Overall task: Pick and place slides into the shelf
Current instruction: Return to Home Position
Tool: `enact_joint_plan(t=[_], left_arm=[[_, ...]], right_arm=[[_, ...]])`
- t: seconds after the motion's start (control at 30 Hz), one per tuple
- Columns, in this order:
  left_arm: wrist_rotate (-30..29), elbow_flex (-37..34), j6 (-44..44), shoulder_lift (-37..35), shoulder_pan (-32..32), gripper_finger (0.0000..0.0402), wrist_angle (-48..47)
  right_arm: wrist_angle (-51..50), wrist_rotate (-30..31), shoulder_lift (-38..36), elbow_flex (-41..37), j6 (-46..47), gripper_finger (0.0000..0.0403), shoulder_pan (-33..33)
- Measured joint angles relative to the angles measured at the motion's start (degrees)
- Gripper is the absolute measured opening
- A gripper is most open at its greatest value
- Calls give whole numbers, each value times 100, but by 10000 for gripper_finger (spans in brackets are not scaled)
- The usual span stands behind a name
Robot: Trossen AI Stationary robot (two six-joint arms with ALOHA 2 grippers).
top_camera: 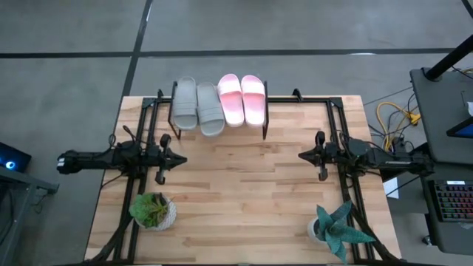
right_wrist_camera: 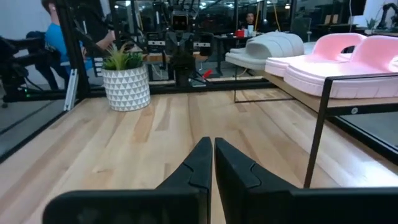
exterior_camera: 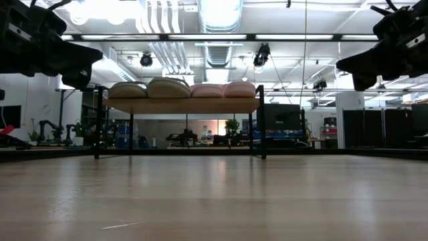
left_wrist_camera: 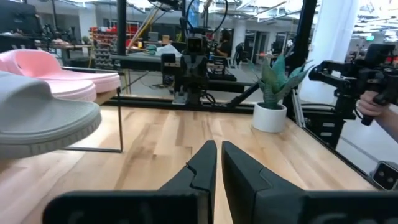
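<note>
Two grey slides [top_camera: 196,106] and two light pink slides [top_camera: 241,98] lie side by side, soles down, on the shelf's wood top [exterior_camera: 180,104] at the table's far edge. They also show in the left wrist view [left_wrist_camera: 43,115] and the right wrist view [right_wrist_camera: 336,59]. My left gripper [top_camera: 182,158] hovers shut and empty at the table's left. My right gripper [top_camera: 301,155] hovers shut and empty at the table's right.
A green plant in a white pot [top_camera: 154,211] stands near the front left. A spiky plant in a white pot [top_camera: 336,230] stands near the front right. Bare wood [top_camera: 244,185] lies between the arms. People stand beyond the table [right_wrist_camera: 56,37].
</note>
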Motion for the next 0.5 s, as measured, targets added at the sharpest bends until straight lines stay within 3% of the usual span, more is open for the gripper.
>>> enact_joint_plan(t=[0.5], left_arm=[[-35,-9,366,76,-56,5,-36]], right_arm=[[-2,-33,36,0,-232,8,0]])
